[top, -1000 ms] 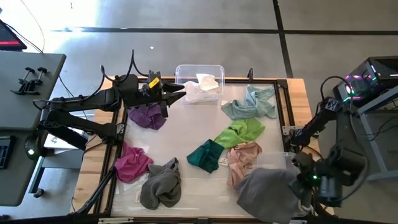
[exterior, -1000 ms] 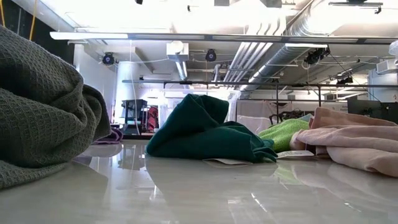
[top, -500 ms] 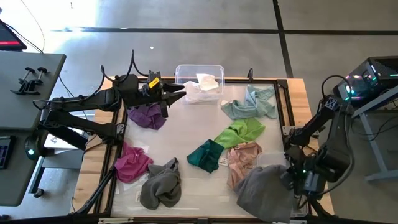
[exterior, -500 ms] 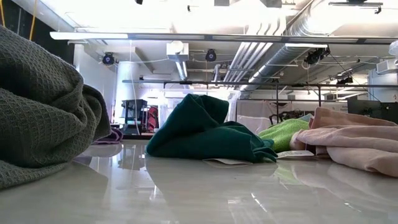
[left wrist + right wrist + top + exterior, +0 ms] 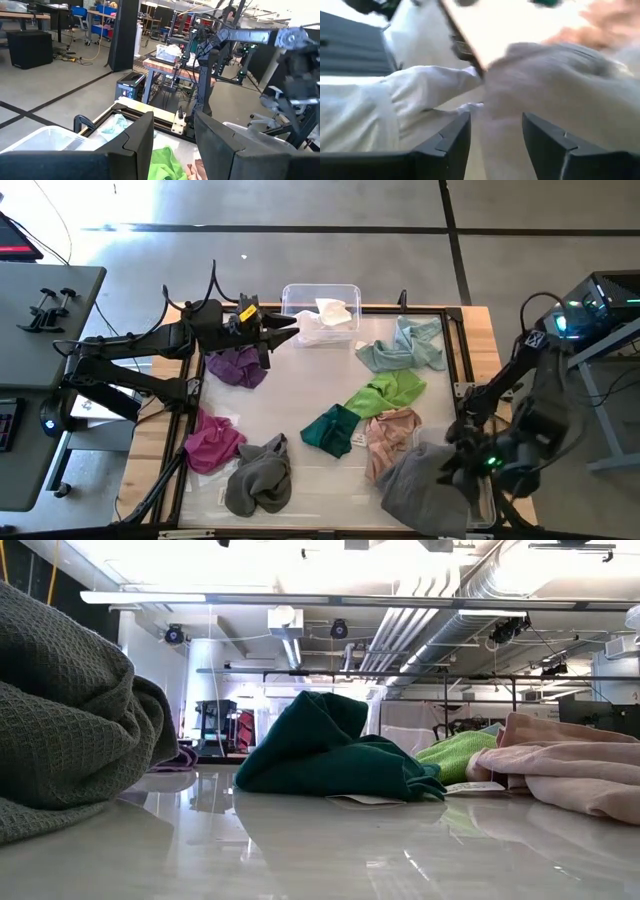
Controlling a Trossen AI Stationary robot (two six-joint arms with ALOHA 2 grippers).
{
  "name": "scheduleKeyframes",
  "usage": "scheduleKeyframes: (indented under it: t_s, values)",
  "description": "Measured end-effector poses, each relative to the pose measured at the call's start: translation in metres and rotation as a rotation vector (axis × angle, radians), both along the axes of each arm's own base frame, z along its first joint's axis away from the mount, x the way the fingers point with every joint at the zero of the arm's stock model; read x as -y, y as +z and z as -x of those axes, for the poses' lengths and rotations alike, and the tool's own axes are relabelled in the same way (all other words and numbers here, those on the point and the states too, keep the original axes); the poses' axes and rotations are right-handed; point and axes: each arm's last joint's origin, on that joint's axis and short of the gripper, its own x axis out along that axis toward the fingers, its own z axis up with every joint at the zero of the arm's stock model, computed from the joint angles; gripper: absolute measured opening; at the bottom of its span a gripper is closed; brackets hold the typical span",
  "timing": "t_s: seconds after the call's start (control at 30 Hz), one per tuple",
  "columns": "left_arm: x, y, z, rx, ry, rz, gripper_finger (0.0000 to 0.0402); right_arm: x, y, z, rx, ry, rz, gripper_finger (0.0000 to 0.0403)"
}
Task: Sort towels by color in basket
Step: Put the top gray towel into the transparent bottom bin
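Right gripper (image 5: 455, 465), fingers spread, reaches the grey towel (image 5: 420, 485) at the table's (image 5: 290, 395) near right corner; a shallow pinch might snag the adjacent pink towel (image 5: 390, 430).

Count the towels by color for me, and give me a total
Purple towel: 1
White towel, in the clear bin: 1
Pale teal towel: 1
Lime green towel: 1
Dark teal towel: 1
Pink towel: 1
Magenta towel: 1
Grey towels: 2
Total: 9
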Motion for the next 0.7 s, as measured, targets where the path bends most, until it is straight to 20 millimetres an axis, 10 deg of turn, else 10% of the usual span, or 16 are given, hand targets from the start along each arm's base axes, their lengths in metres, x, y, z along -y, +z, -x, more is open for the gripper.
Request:
scheduleKeyframes:
  t_s: [0.23,0.7]
  values:
    - [0.0,0.0,0.0,-0.003,0.0,0.0,0.013,-0.003,-0.054,-0.027,-0.064,0.018,0.0,0.0147]
    - [0.0,-0.001,0.0,-0.007,0.0,0.001,0.013,0.025,-0.112,-0.002,-0.609,-0.181,0.126,0.0139]
